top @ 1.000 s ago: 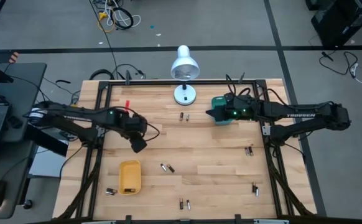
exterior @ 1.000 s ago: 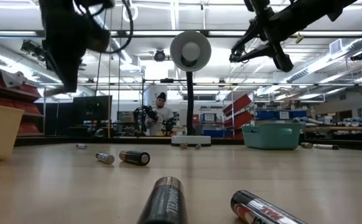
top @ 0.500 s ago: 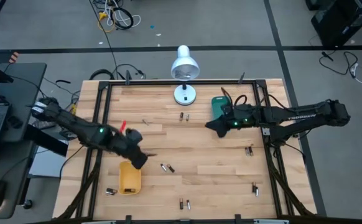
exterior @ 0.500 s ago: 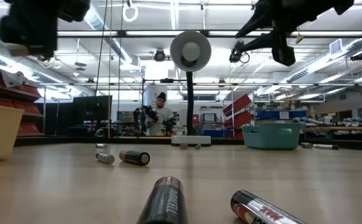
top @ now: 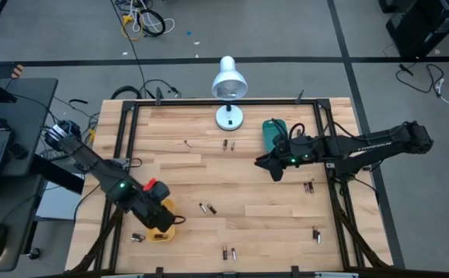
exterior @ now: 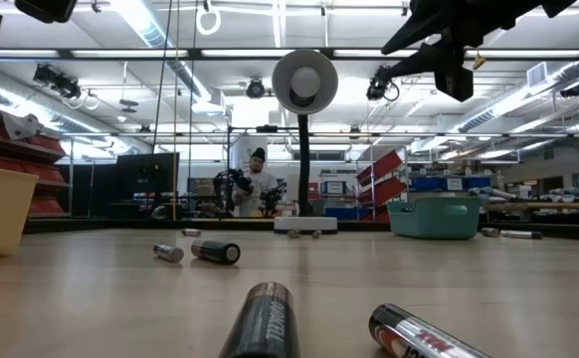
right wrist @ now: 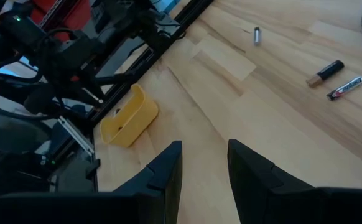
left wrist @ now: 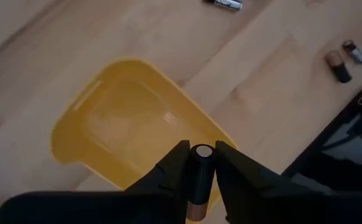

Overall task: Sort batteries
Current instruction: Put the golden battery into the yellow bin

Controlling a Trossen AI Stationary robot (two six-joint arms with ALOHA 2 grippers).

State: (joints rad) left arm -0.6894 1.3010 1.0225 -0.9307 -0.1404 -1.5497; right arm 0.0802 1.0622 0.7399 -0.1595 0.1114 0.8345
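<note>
The step in hand looks like a drop-off: the left gripper (left wrist: 201, 163) hangs over the yellow tray (left wrist: 116, 127) with a dark battery (left wrist: 199, 177) pinched upright between its fingers, which stand narrow around the cell. In the high view the left gripper (top: 156, 214) sits over the tray (top: 167, 222) at about 7 o'clock on the table (top: 263, 189). The next move likely calls for spreading the fingers so the cell falls inside the tray's walls; in the left wrist view the cell appears near the tray's rim, so a small shift inward may be safer.

The right gripper (top: 274, 167) hovers at about 3 o'clock, beside the teal tray (top: 271, 131), fingers partly apart and empty in its own wrist view. Loose batteries remain: a pair at 6 o'clock (top: 228, 252), one near centre (top: 207, 208), one at 12 o'clock (top: 226, 144), others at 4 o'clock (top: 309, 186).
</note>
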